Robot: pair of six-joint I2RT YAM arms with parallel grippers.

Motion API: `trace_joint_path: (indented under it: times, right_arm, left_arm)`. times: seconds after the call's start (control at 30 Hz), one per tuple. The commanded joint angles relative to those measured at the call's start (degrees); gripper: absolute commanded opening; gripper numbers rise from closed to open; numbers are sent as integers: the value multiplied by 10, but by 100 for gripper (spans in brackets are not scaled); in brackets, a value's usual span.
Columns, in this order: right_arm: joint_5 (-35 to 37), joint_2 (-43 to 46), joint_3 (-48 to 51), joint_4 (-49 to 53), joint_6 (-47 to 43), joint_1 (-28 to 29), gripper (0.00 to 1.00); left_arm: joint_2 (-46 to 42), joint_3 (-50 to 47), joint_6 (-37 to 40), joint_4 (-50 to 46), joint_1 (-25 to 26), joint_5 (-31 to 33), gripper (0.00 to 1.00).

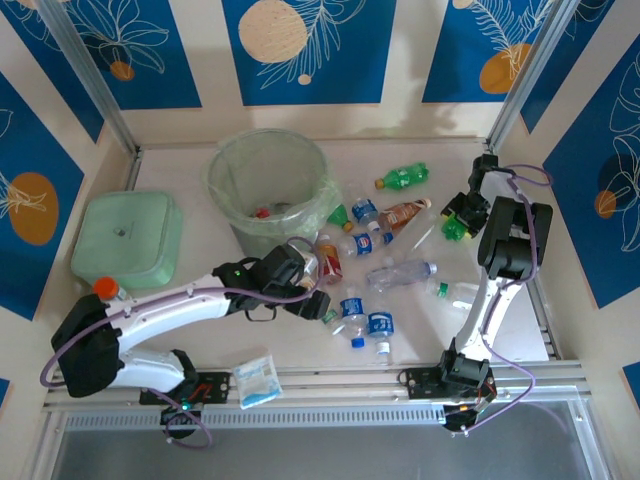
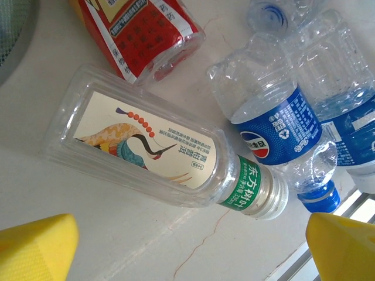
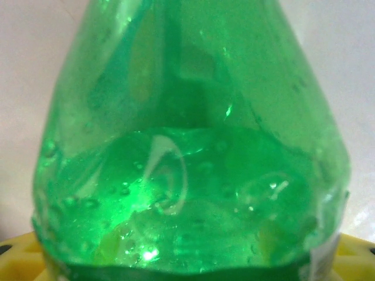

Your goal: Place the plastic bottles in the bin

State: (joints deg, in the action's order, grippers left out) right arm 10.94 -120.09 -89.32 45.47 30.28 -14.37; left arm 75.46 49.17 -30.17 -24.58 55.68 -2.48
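A: What's closest?
B: A green bottle (image 3: pixel 187 146), clamped in the right end effector (image 1: pixel 458 222) at the bench's (image 1: pixel 175 172) right side.
A: And the left end effector (image 2: pixel 190 249)?
B: Fingers spread apart, hovering over a clear crane-label bottle (image 2: pixel 146 146) lying flat beside a blue-labelled bottle (image 2: pixel 281 129).
A: The bin (image 1: pixel 225 170)?
B: Far-centre, upright, just left of the scattered bottles (image 1: pixel 400 272).

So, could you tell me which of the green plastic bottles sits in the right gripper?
The green plastic bottle clamped in the right gripper; the green bottle farther back lies loose, with no gripper near it.
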Motion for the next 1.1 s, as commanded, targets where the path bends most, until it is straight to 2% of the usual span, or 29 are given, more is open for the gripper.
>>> trace_joint_path:
  times: [0.0,0.37,0.57,0.83,1.07]
  right_arm:
    - [-9,53,15,5,7,1,62]
    - [2,193,66,16,28,48,61]
    - [35,283,82,41,32,101,59]
    - [58,384,35,97,41,172,59]
    - [90,417,-31,142,46,265,59]
  left_arm:
    - [16,19,-4,-10,4,-23,99]
    - [19,31,4,-17,4,-21,100]
    - [19,38,8,-26,4,-13,100]
    - [21,52,7,-34,4,-8,100]
    - [30,65,6,-36,4,-5,100]
